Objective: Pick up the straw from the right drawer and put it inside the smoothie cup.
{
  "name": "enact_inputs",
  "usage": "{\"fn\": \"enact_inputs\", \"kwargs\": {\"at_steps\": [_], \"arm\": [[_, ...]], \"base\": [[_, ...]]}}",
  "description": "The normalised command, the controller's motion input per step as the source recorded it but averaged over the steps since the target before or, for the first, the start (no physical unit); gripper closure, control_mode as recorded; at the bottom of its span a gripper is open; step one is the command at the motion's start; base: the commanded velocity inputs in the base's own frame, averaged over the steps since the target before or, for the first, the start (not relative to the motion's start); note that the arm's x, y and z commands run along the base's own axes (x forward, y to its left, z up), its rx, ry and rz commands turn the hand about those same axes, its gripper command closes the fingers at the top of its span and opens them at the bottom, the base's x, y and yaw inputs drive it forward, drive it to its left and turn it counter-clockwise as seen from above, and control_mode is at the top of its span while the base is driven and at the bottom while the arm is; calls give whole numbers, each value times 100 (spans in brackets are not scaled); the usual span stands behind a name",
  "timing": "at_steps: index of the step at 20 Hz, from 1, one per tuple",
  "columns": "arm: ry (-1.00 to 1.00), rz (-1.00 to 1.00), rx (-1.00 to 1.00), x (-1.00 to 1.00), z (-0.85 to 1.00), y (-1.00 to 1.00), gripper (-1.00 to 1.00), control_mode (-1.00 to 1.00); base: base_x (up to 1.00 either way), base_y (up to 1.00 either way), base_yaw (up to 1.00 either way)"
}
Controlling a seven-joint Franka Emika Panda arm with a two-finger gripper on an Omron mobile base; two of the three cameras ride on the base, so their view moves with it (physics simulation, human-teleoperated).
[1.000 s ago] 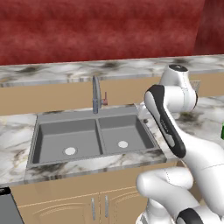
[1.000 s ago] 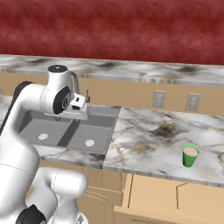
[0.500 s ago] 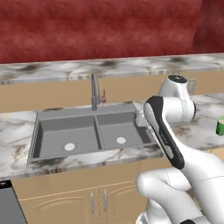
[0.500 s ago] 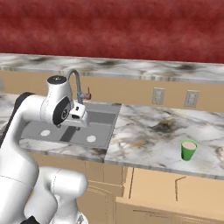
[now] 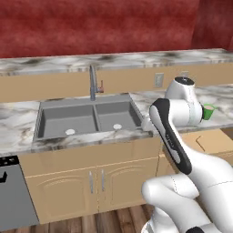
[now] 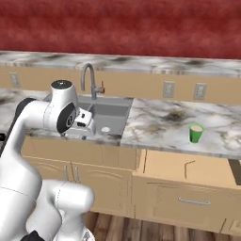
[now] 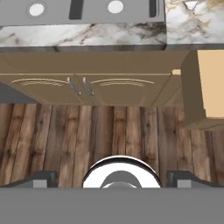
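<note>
**Hanging over the cabinet fronts, gripper spread wide with nothing in it**

Looking straight down in the hand view, the gripper (image 7: 111,177) has its two dark fingertips (image 7: 41,178) standing far apart at the bottom corners, with nothing between them but wooden floor (image 7: 109,131) and the robot's own round white base, and further up the cabinet doors (image 7: 83,92) with their thin vertical handles. Above those doors in that view run the marble edge of the desk (image 7: 87,35) and the two drain holes of the sink (image 7: 87,11).

In the right base view the hand sits low in front of the sink (image 6: 110,115), just off the front edge of the desk (image 6: 160,124), below the curved grey faucet (image 6: 88,77). The right drawer (image 6: 188,176) is pulled out beneath the desk, its light-tan floor open to view and its panelled front with a small silver bar handle facing the camera. The straw (image 6: 188,165) lies inside it as a thin dark bent line, towards the right half of the drawer floor, well apart from the gripper.

The smoothie cup (image 6: 195,133) stands upright on the desk above the open drawer, near the front edge and well to the right of the sink. In the left base view the smoothie cup (image 5: 209,111) peeks out just past the arm's upper joint, and the right drawer (image 5: 207,141) shows partly behind the arm.
</note>
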Motion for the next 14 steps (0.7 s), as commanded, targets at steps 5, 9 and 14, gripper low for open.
{"fn": "enact_inputs", "kwargs": {"at_steps": [5,9,14], "arm": [[0,0,0,0,0,0,-100,100],[0,0,0,0,0,0,-100,100],[0,0,0,0,0,0,-100,100]], "base": [[-52,-10,-2],[-4,-49,-4],[0,-70,-4]]}}
